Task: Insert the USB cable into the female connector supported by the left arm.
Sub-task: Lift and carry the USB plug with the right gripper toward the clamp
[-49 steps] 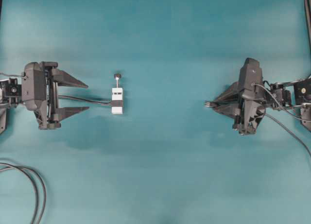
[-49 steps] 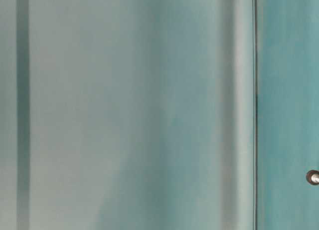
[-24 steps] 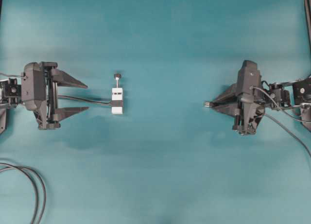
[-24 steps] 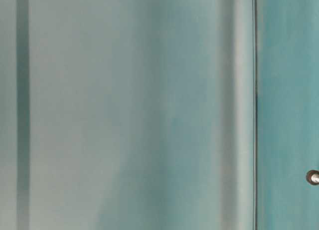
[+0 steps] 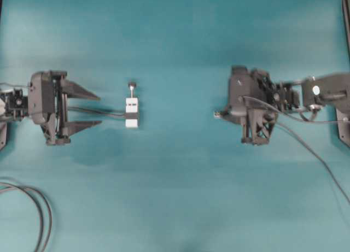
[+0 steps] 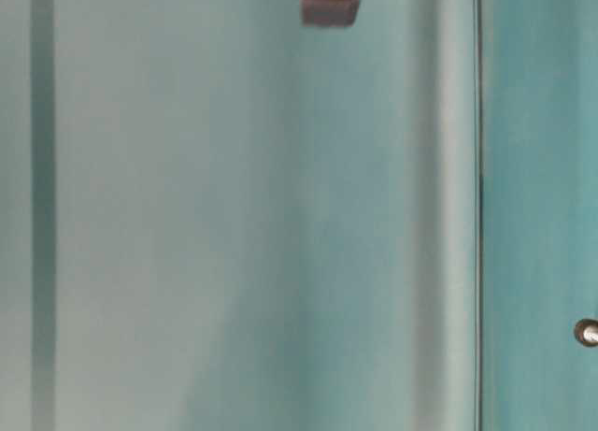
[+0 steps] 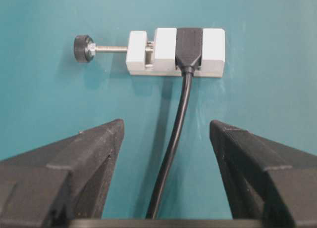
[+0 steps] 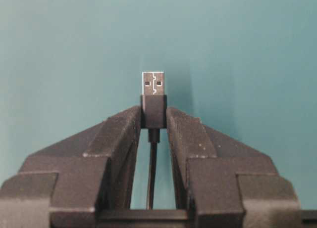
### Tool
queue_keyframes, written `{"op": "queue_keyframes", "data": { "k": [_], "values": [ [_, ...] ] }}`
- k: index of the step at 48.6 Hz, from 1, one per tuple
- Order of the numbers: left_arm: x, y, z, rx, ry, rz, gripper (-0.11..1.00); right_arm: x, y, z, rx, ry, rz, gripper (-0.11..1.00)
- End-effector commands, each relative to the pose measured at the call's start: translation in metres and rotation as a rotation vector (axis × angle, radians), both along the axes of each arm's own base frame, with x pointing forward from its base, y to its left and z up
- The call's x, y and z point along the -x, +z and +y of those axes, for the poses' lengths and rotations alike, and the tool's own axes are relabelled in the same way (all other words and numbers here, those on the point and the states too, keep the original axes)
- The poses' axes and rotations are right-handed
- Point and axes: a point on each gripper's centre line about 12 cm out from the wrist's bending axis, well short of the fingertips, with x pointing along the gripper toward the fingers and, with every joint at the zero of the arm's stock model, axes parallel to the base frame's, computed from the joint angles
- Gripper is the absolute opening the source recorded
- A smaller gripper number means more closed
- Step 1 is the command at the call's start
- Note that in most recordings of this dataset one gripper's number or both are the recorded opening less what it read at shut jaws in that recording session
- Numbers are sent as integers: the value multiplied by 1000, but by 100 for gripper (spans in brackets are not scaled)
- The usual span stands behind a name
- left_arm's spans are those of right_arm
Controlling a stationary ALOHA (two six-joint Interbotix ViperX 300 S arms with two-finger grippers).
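Observation:
The female connector [image 5: 132, 112] is a white block with a black socket [image 7: 188, 45] banded across it and a screw post with a dark knob [image 7: 84, 48]. It lies on the teal table. My left gripper [image 5: 100, 110] is open a little left of the block and not touching it. In the left wrist view [image 7: 166, 123] the block's dark cable [image 7: 173, 154] runs between its jaws. My right gripper [image 5: 220, 114] is shut on the USB cable's plug [image 8: 153, 84]. The metallic tip sticks out past the fingertips and points left. The USB cable [image 5: 317, 156] trails off to the right.
Looped black cables [image 5: 38, 208] lie at the bottom left of the table. In the table-level view a blurred dark part [image 6: 329, 6] shows at the top and a round knob [image 6: 587, 333] at the right edge. A wide stretch of table separates plug and block.
My right gripper has moved left toward the white block with the plug in it. A dark part has come into the top of the table-level view. My left gripper has barely moved.

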Motion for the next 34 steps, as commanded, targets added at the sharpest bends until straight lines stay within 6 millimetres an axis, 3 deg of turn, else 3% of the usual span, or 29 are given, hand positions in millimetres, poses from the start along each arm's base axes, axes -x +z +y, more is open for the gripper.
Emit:
{"op": "queue_keyframes", "data": {
  "k": [1, 18, 34],
  "values": [
    [-7, 3, 0, -15, -10, -39, 76, -17, 21, -2, 7, 0, -56, 21],
    [-16, -8, 0, -18, -10, -68, 76, -51, 48, -4, 4, -5, -38, 21],
    [-19, -13, 1, -21, -9, -100, 76, -100, 45, 0, 1, 13, 63, 21]
  ]
}}
